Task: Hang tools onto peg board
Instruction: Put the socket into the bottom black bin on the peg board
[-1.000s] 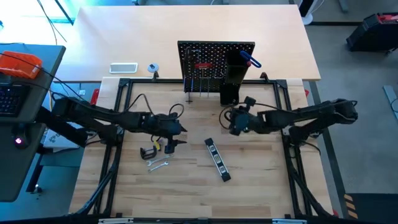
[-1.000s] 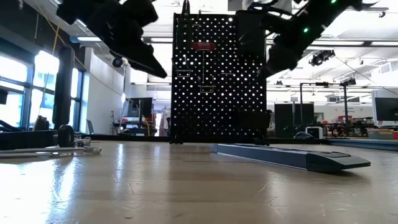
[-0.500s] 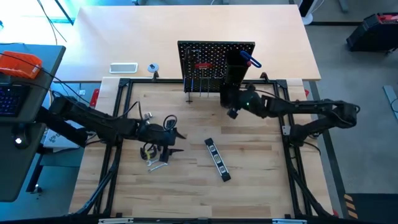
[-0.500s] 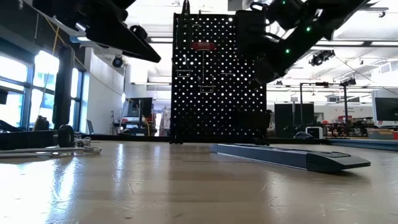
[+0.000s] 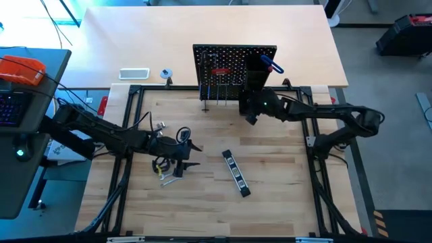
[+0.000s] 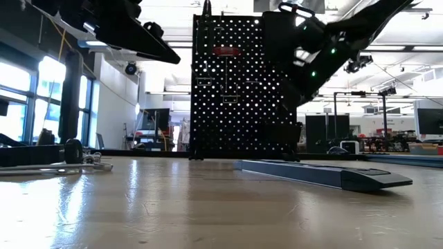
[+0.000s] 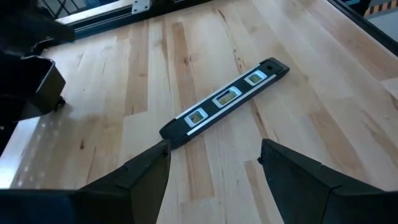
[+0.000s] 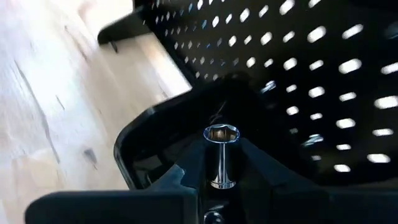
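right gripper grips a socket tool at the peg board box holder; left gripper gapes above the level.

Bright windows left, ceiling lights, grey floor

Pale wood table behind the workspace holds a white flat device and a small round object. Orange case sits on the dark desk far left.
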Tool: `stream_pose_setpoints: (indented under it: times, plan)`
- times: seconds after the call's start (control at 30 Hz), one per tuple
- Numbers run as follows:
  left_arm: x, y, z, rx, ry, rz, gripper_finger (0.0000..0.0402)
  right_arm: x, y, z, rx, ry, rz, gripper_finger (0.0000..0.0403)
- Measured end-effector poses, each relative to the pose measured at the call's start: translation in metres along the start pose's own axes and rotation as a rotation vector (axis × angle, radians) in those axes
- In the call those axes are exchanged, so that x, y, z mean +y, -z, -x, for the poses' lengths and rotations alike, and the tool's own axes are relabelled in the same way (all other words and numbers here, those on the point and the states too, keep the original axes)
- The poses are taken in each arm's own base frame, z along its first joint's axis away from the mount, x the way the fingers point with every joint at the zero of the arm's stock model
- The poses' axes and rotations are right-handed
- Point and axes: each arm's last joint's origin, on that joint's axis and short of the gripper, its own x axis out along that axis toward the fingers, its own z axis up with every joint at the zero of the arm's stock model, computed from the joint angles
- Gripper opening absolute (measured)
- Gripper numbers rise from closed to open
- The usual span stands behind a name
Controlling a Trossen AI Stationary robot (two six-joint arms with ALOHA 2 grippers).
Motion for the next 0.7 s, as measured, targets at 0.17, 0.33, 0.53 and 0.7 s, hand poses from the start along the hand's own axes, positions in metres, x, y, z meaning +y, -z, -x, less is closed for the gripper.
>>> stream_pose_setpoints:
  times: [0.17, 0.33, 0.53, 0.7]
  plan:
    - [0.000, 0.000, 0.000, 0.001, 0.000, 0.013, 0.0243, 0.001, 0.006, -0.015, 0.027, 0.000, 0.000, 0.0057]
    - [0.000, 0.000, 0.000, 0.000, -0.001, 0.018, 0.0243, -0.002, 0.005, -0.019, 0.008, 0.013, -0.015, 0.0067]
    - [0.000, 0.000, 0.000, 0.000, -0.001, 0.018, 0.0243, -0.008, 0.006, -0.021, 0.014, 0.015, -0.030, 0.0069]
    - [0.000, 0.000, 0.000, 0.000, -0.002, 0.019, 0.0243, -0.011, 0.007, -0.022, 0.015, -0.012, -0.045, 0.0070]
